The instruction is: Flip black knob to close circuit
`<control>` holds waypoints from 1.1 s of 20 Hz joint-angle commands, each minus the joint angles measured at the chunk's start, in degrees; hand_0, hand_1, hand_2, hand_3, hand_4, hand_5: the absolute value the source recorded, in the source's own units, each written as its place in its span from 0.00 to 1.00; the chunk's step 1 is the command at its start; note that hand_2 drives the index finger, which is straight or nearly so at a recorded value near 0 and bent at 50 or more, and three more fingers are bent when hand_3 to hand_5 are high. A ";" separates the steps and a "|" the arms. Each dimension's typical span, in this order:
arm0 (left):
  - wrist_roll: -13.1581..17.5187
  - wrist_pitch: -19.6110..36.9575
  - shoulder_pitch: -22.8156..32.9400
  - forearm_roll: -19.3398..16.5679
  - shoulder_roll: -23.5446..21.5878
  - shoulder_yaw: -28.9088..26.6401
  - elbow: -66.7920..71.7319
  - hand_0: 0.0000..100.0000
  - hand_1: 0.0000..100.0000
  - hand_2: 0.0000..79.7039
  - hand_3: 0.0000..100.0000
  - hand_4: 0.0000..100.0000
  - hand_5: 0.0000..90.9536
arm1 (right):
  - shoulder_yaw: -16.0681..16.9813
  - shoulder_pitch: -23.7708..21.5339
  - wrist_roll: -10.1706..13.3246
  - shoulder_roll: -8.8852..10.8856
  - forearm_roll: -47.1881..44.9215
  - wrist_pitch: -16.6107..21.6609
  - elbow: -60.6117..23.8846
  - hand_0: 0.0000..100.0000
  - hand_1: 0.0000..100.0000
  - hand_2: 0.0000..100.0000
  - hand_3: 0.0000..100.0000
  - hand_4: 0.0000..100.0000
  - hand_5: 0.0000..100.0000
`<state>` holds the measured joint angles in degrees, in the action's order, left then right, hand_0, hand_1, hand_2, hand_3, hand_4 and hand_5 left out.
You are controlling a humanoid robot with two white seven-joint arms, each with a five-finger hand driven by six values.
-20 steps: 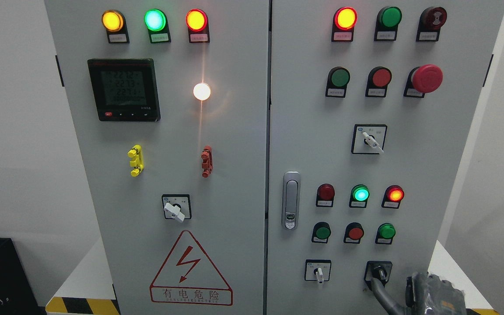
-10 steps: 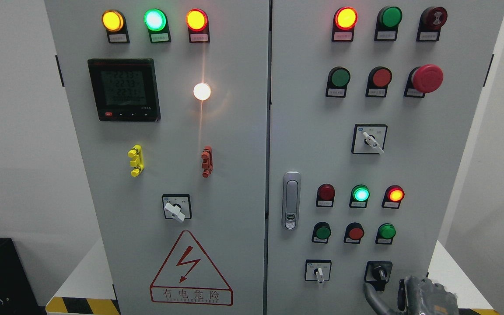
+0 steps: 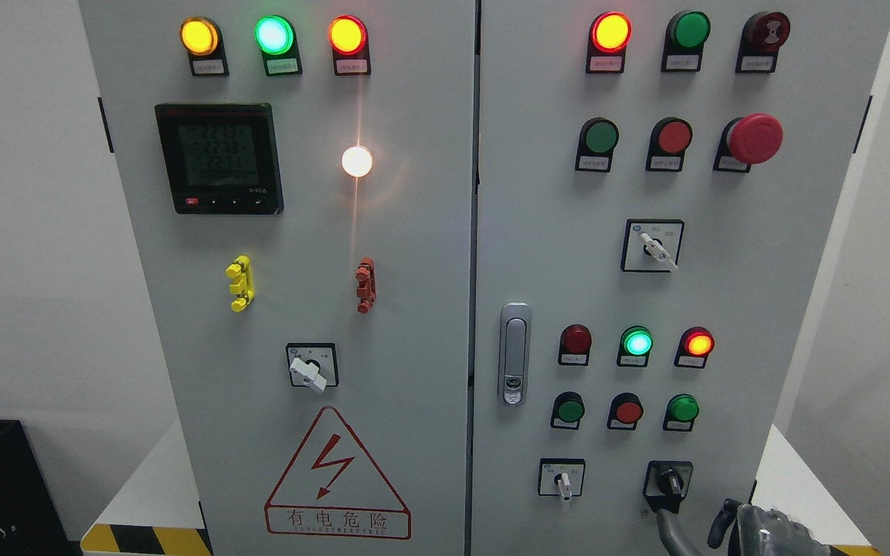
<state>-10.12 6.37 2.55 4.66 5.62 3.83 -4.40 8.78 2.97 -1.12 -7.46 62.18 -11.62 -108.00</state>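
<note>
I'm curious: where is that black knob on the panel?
Head view: black knob sits bottom right on the right door, beside the white selector switch, just above the right hand.

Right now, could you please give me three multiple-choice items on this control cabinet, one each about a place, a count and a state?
1. Where is the black knob on the cabinet?
A. Top left of the left door
B. Bottom right of the right door
C. Just above the door handle

2. How many lamps sit in the top row of the left door?
A. Three
B. Five
C. One

3. What is the state of the green lamp in the right door's lower cluster?
A. Lit
C. Missing
B. Dark

Answers:
1. B: the knob sits low on the right door, just above the right robot hand.
2. A: yellow, green and red lamps line up there.
3. A: it glows brightly between its two red neighbours.
</note>
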 commanded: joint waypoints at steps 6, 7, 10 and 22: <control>0.10 0.04 0.00 0.08 0.00 0.04 0.00 0.12 0.56 0.00 0.00 0.00 0.00 | -8.42 -9.38 7.18 0.25 -34.90 0.02 -10.03 0.00 0.10 0.32 0.50 0.50 0.47; 0.01 0.04 0.00 0.00 0.00 -0.05 0.00 0.12 0.56 0.00 0.00 0.00 0.00 | -8.95 -10.52 7.18 0.25 -38.76 0.02 -11.17 0.00 0.09 0.30 0.48 0.48 0.43; 0.10 0.04 0.00 0.00 0.00 0.04 0.00 0.12 0.56 0.00 0.00 0.00 0.00 | -9.40 -12.46 7.88 0.34 -46.87 0.37 -11.80 0.00 0.06 0.22 0.40 0.38 0.33; 0.10 0.04 0.00 0.00 0.00 0.04 -0.08 0.12 0.56 0.00 0.00 0.00 0.00 | -10.62 -20.28 7.88 0.60 -59.01 10.64 -11.97 0.00 0.00 0.00 0.10 0.06 0.00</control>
<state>-10.06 6.37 2.55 4.66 5.62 3.83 -4.40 1.56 -13.24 6.84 -7.11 7.86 -3.67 -117.80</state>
